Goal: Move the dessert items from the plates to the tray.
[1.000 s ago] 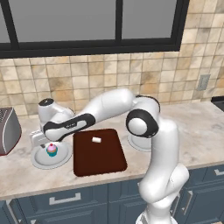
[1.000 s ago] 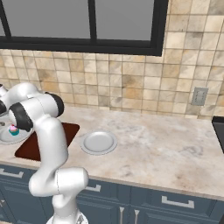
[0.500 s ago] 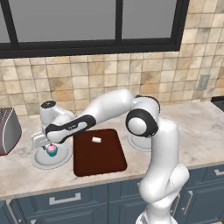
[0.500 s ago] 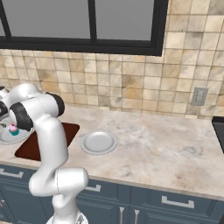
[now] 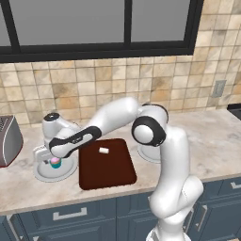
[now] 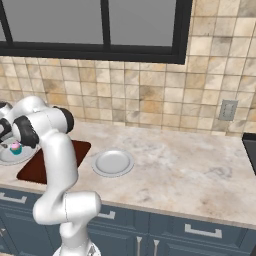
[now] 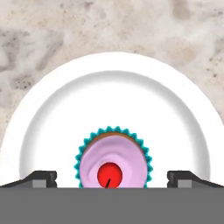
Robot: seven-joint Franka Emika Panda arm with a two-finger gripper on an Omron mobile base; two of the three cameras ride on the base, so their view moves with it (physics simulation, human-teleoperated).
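text: none readable | labels: none | numbers: none | signs: none

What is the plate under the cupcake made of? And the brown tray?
The plate looks like glazed ceramic: smooth, pale, softly shaded rim, though plastic is possible. The tray looks like dark wood or plastic: flat, matte brown, no visible grain. The cupcake has pink frosting and a pleated teal wrapper.

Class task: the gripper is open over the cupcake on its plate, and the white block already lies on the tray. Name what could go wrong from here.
1. The fingertips straddle the cupcake widely; closing off-centre could tip it or smear the frosting.
2. The plate has a raised rim; lifting too low toward the tray could catch the cupcake on it.
3. Setting down carelessly might knock the white block.
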